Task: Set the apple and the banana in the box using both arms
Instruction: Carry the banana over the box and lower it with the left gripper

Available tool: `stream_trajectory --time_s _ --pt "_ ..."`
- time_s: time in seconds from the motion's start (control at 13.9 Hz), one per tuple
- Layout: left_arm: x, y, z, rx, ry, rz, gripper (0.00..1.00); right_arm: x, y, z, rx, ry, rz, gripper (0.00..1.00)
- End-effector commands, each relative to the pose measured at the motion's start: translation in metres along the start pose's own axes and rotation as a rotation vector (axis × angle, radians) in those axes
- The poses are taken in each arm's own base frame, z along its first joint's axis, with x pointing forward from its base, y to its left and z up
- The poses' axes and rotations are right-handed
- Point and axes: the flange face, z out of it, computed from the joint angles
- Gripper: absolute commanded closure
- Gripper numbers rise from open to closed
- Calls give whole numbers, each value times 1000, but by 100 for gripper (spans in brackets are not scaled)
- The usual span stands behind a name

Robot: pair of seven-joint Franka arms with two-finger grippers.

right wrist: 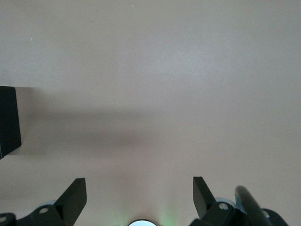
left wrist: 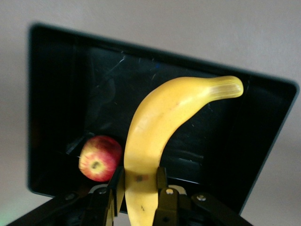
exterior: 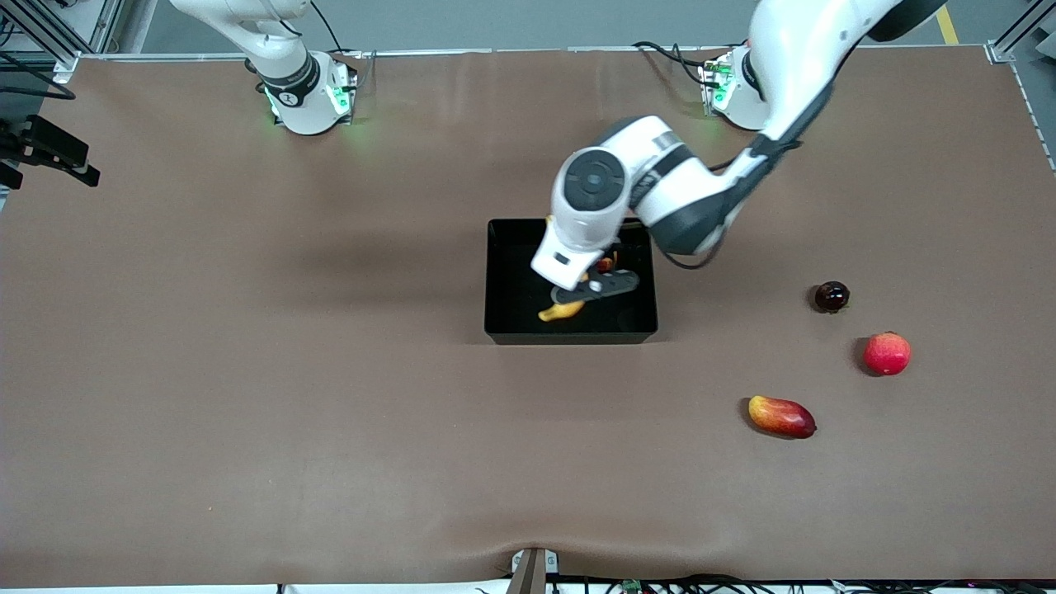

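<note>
The left gripper (left wrist: 136, 200), clamped on the banana (left wrist: 164, 136), hangs over the box (exterior: 503, 280), the banana's long axis roughly level across it beside the apple (left wrist: 99, 158) (the right gripper (right wrist: 139, 195) waits wide open, holding nothing, over bare table).

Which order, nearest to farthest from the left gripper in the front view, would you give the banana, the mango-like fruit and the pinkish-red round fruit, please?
1. The banana, clamped in the left gripper over the box.
2. The mango-like fruit, on the table, nearer the front camera than the box.
3. The pinkish-red round fruit, toward the left arm's end.
</note>
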Motion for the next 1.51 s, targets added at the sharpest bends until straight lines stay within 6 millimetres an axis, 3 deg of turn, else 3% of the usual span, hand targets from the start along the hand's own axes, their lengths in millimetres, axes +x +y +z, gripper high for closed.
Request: stream_trajectory --time_s 0.0,0.07,0.43,0.65,0.72,0.79,0.86,0.93,1.08,1.22,1.29,1.43 --pt "2 11 38 6 -19 -45 100 -2 1 -1 6 2 11 0" --pt "-7 17 49 18 -35 -31 100 -1 0 -1 5 3 10 0" --pt "-5 30 102 29 -7 -8 100 -2 1 -1 7 3 13 0" --pt "-13 40 131 38 5 8 100 -2 1 -1 7 3 13 0" --pt "-14 41 140 53 8 10 90 -2 1 -1 7 3 13 0" --pt "-13 39 144 64 17 9 50 -1 1 1 7 0 13 0" --pt "-11 39 143 69 29 8 17 -1 1 1 7 0 13 0" --pt "-6 36 138 73 39 1 0 -1 2 0 7 2 14 0" --pt "6 29 106 55 76 -11 0 -1 3 1 8 -1 16 0" --pt "47 -4 33 45 143 -83 0 -1 3 1 8 0 16 0" --pt "70 -31 -3 41 160 -99 0 -1 2 1 8 -1 13 0" --pt "92 -71 -64 34 218 -69 0 -1 2 1 6 -3 12 0"
